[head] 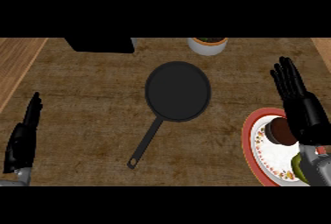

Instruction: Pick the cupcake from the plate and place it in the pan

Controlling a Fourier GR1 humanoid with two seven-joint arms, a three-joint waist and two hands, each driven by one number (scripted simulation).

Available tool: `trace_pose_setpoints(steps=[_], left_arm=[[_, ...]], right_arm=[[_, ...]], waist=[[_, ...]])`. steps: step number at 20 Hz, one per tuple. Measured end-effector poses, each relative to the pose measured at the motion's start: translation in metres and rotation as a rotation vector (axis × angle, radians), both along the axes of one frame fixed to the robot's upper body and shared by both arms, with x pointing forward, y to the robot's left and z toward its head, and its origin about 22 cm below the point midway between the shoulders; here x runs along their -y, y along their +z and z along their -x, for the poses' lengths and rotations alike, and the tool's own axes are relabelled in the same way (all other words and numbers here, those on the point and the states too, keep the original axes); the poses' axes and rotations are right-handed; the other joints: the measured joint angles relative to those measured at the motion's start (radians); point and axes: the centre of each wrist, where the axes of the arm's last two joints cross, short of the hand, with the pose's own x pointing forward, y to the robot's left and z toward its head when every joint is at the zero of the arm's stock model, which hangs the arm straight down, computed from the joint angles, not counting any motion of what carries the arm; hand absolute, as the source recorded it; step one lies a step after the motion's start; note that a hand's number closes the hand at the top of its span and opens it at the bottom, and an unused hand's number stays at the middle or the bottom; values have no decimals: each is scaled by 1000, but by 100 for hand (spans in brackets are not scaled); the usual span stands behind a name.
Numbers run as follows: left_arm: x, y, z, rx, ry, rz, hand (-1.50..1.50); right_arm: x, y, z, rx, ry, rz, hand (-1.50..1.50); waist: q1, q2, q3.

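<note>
While seen steeply from the head: brown wood-grain bench [84, 127] across the whole view. Black pan [177, 90] near the middle, round and dark inside, handle running down and to the left, hole at its tip. Red-rimmed plate [248, 144] with a patterned white centre at the lower right, partly cut off by the view's edge. Cupcake [279, 131] on that plate, dark brown top, sitting toward the plate's upper part, well apart from the pan. Right hand [301, 105] above and just beside the cupcake, fingers straight and pointing up the view, holding nothing; whether touching the cupcake, cannot tell. Greenish thing [298, 164] on the plate below the cupcake, mostly hidden by the grey forearm. Left hand [22, 140] at the lower left edge, fingers straight and close together, pointing up, holding nothing, resting well apart from the pan. White pot [207, 45] with dark contents at the top edge, right of centre. Black box-like object [100, 44] at the top edge, left of the pot, only partly in view.
</note>
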Motion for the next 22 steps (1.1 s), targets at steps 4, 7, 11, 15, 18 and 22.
trace_pose_setpoints(steps=[4, 7, 11, 15, 18, 22], left_arm=[[7, 2, 1, -44, -34, 13, 0], [22, -4, 6, -94, -93, 41, 0], [30, -9, 12, -158, -128, 92, 0], [37, -3, 11, -187, -157, 119, 0], [41, -3, 15, -201, -164, 119, 0], [44, 2, 11, -207, -175, 123, 0]], right_arm=[[26, 4, -19, -19, -29, -85, -150], [61, 7, -26, -63, -96, -31, -150], [115, -23, -4, -245, -426, -61, -150], [155, -40, 29, -387, -513, 40, -150], [176, -31, 44, -452, -487, 213, -150], [191, -6, 44, -518, -396, 363, -150]], waist=[[-28, -1, -10], [-36, 5, -16], [-68, 2, -16], [-68, -3, -16], [-64, -4, -17], [-57, -4, -17]])
